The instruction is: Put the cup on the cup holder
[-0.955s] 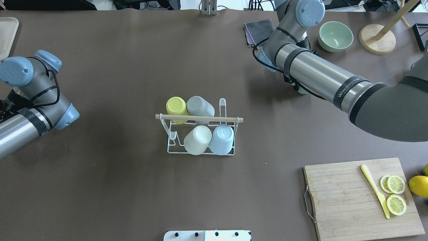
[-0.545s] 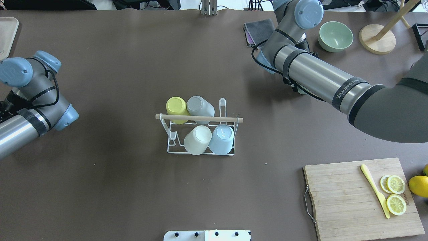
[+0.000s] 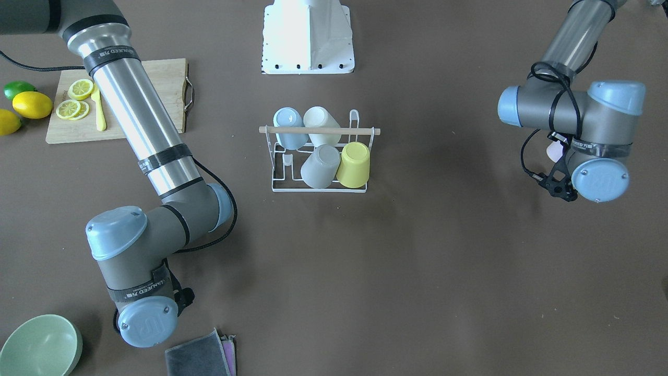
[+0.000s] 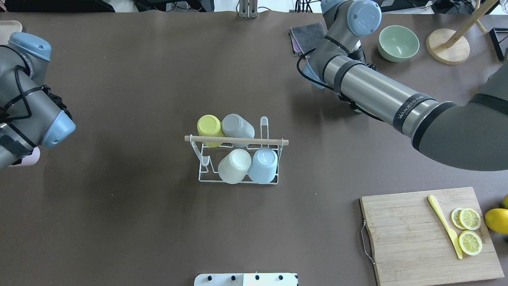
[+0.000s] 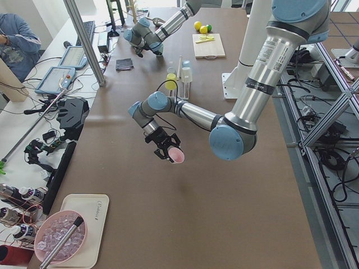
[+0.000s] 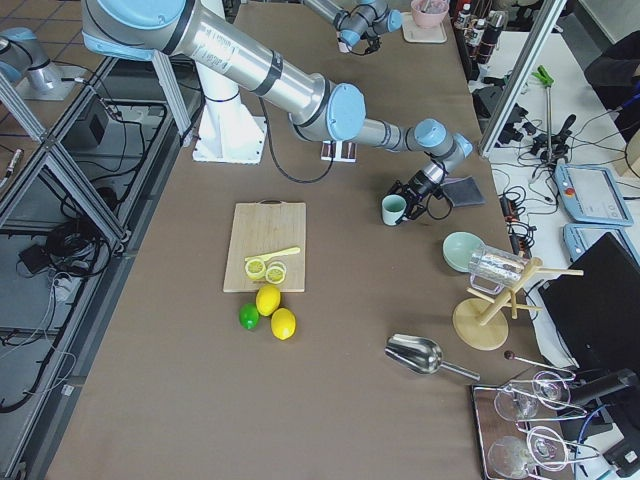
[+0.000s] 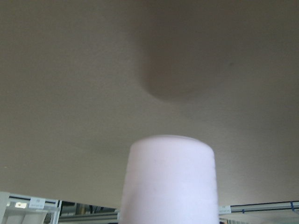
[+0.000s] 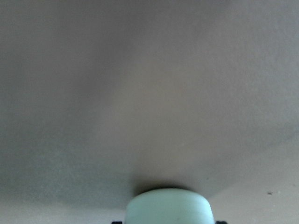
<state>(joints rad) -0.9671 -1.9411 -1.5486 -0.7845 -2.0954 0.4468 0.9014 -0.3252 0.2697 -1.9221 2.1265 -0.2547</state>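
Observation:
The white wire cup holder [image 4: 237, 140] with its wooden rod stands mid-table and also shows in the front view [image 3: 319, 130]. It carries yellow [image 4: 208, 126], grey [image 4: 237, 125], cream [image 4: 235, 165] and light blue [image 4: 264, 165] cups. My left gripper [image 5: 171, 151] is shut on a pink cup [image 5: 177, 156] and holds it above the table at the left; the cup shows at the bottom of the left wrist view [image 7: 169, 182]. My right gripper [image 6: 410, 200] is on a pale green cup [image 6: 393, 209] low at the table's far right, seen at the bottom of the right wrist view [image 8: 169, 207]. Its fingers are hidden.
A cutting board [image 4: 408, 238] with lemon slices and a yellow knife lies at the near right. A green bowl [image 4: 398, 43], a grey cloth [image 4: 307, 35] and a wooden stand [image 4: 448, 45] sit at the back right. A tray [image 4: 8, 39] is at the far left.
My left arm has swung its wrist up and back, and the pink cup now peeks out below it. My right arm has shifted slightly left and to the front.

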